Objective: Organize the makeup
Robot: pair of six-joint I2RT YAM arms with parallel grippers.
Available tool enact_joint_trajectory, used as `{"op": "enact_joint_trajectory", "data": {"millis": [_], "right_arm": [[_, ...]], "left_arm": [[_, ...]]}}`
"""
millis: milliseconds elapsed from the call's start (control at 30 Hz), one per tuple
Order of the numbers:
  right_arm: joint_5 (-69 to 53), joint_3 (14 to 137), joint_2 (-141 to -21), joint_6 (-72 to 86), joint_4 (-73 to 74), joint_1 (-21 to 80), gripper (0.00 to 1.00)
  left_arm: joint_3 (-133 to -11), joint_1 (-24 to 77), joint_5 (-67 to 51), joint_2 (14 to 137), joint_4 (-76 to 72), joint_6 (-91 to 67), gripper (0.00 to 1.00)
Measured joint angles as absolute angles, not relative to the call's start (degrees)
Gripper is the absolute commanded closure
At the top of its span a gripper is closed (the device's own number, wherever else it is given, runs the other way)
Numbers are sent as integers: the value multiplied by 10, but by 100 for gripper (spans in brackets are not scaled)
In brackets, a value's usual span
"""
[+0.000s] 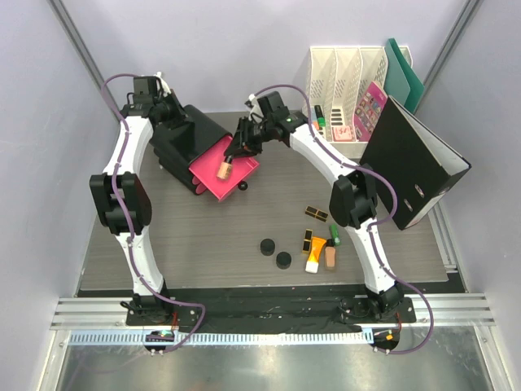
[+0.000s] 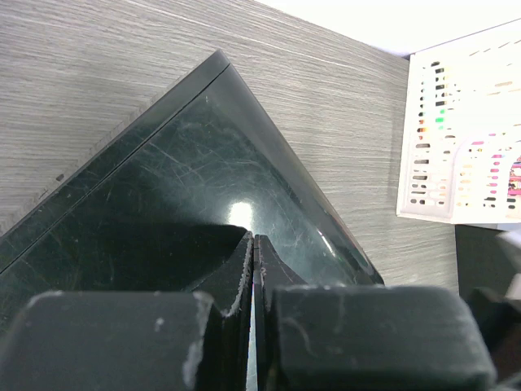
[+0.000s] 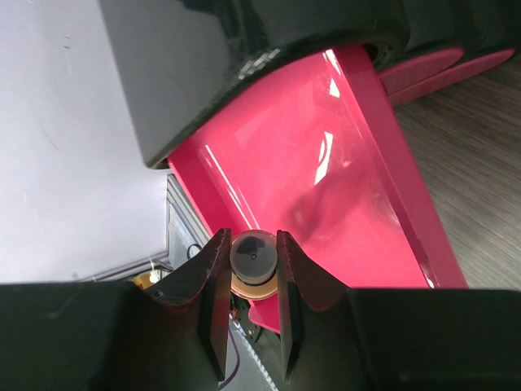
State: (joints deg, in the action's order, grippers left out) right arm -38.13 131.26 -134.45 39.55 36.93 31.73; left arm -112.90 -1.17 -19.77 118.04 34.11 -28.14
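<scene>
My right gripper (image 1: 234,152) is shut on the cap of a peach bottle (image 1: 222,170), which hangs over the open pink drawer (image 1: 236,175) of the black box (image 1: 189,134). In the right wrist view the bottle (image 3: 253,257) sits between the fingers, above the drawer (image 3: 326,187). My left gripper (image 1: 173,114) is shut and empty at the top of the box (image 2: 203,187). On the table lie two black round compacts (image 1: 266,246) (image 1: 283,260), black-and-gold cases (image 1: 316,213) (image 1: 308,240), an orange-and-white tube (image 1: 313,257), a green tube (image 1: 334,234) and another peach bottle (image 1: 330,257).
A white file organiser (image 1: 350,77) stands at the back right with marker pens (image 1: 319,114) and a pink card (image 1: 370,106) in it. A green folder (image 1: 403,69) is in it. A black binder (image 1: 415,163) leans at the right.
</scene>
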Motion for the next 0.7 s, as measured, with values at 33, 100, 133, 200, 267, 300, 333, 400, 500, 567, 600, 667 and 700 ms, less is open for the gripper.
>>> {"op": "enact_joint_trajectory", "data": {"millis": [33, 100, 133, 200, 267, 300, 333, 400, 500, 567, 600, 667, 700], "right_arm": [[-380, 1313, -1350, 397, 369, 320, 99], [-378, 1313, -1357, 400, 369, 326, 99], [-376, 1312, -1358, 401, 369, 329, 99], [-373, 1312, -1359, 405, 369, 333, 99], [-371, 1312, -1359, 407, 368, 335, 99], [-369, 1310, -1359, 409, 368, 336, 98], [-367, 1308, -1359, 410, 369, 337, 98], [-359, 1303, -1359, 411, 370, 340, 97], [-346, 1299, -1359, 417, 383, 341, 93], [-338, 1299, -1359, 419, 393, 342, 89], [-333, 1299, -1359, 420, 397, 342, 87], [-327, 1299, -1359, 422, 404, 342, 79], [-325, 1299, -1359, 422, 408, 343, 72]], "left_arm": [[-1131, -12, -198, 1181, 341, -281, 100], [-1132, -12, -198, 1182, 341, -282, 100], [-1132, -12, -198, 1183, 341, -282, 100], [-1132, -12, -198, 1183, 341, -282, 100], [-1133, -12, -198, 1183, 341, -281, 100], [-1133, -12, -198, 1183, 341, -281, 100], [-1133, -12, -198, 1183, 341, -281, 100], [-1133, -12, -198, 1183, 342, -281, 100], [-1136, -12, -198, 1184, 344, -282, 100], [-1139, -13, -198, 1186, 347, -282, 100], [-1141, -13, -198, 1187, 348, -282, 100], [-1142, -13, -198, 1188, 349, -282, 100], [-1143, -13, -198, 1188, 349, -282, 100]]}}
